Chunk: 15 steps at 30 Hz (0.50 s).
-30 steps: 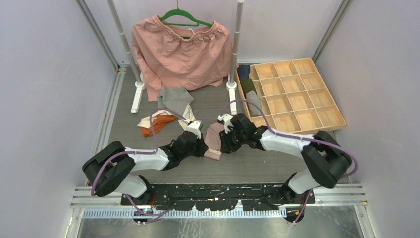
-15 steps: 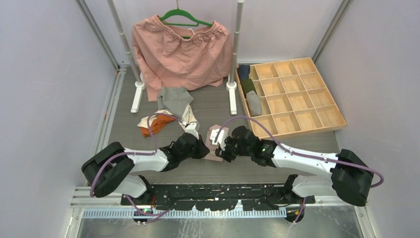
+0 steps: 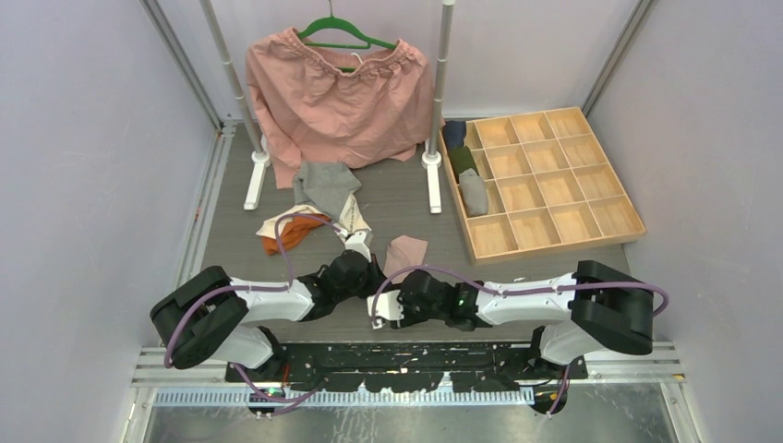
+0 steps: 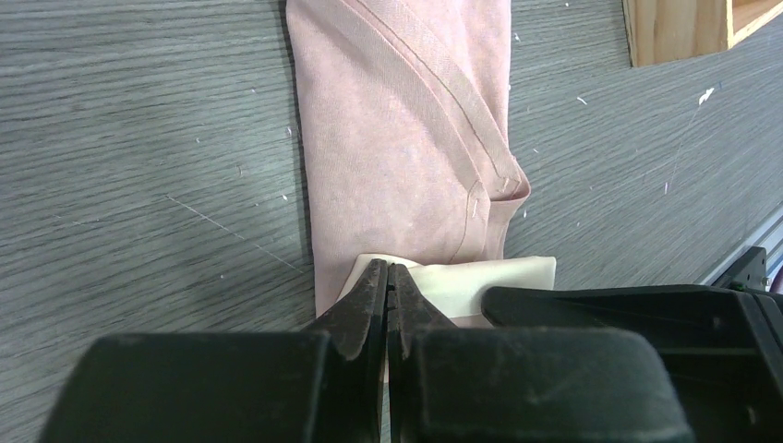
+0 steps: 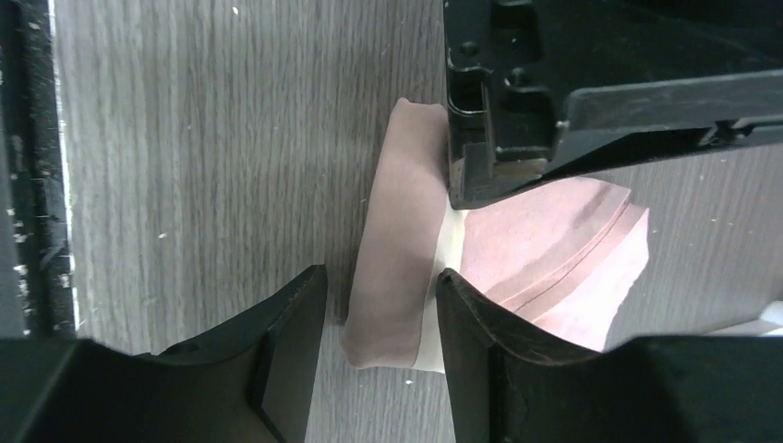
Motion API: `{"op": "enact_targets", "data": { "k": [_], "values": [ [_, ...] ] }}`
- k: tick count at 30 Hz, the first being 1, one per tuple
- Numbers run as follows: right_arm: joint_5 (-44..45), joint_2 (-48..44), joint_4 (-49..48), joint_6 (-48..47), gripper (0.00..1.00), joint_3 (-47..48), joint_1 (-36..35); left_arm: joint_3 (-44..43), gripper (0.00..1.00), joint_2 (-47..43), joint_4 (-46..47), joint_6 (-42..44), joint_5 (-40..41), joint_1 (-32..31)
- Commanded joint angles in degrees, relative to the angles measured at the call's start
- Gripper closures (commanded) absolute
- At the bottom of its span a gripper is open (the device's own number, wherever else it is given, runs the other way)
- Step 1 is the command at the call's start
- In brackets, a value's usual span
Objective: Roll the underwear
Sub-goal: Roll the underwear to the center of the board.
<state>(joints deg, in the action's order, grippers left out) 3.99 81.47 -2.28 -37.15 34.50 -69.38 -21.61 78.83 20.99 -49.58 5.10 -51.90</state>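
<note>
A dusty pink underwear (image 3: pixel 407 250) lies flat on the grey table, with its near end turned over into a short roll (image 5: pixel 399 240) edged by cream lining (image 4: pixel 480 277). My left gripper (image 3: pixel 371 273) (image 4: pixel 388 269) is shut, its tips pressing on that cream lining at the roll's edge. My right gripper (image 3: pixel 386 309) (image 5: pixel 380 275) is open, its fingers either side of the roll's end without touching it. Behind lie more underwear in a pile: grey (image 3: pixel 325 185), cream (image 3: pixel 348 218) and orange (image 3: pixel 282 239).
A wooden compartment tray (image 3: pixel 554 246) sits at the right, holding navy (image 3: pixel 453 134), dark green (image 3: pixel 463 161) and grey (image 3: pixel 473 192) rolls. A salmon garment (image 3: pixel 337 101) hangs on a green hanger between two rack posts (image 3: pixel 431 159). The table's near rail is just in front of my right gripper.
My right arm has swung back to the near end of the pink underwear and its jaws have opened wider. The left gripper has stayed put.
</note>
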Motion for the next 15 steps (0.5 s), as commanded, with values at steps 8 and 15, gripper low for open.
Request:
{"op": "enact_targets", "data": {
  "k": [8,15],
  "values": [
    [9.35,3.60,-5.90,-4.01,0.46,2.06,-2.42,0.98,0.99,1.67,-10.40,0.66,-0.44,-0.84],
    [11.25,6.27,-7.68,-2.94,0.47,2.20,-4.34,0.61,0.99,1.69,-10.53,0.72,-0.79,-0.82]
  ]
}}
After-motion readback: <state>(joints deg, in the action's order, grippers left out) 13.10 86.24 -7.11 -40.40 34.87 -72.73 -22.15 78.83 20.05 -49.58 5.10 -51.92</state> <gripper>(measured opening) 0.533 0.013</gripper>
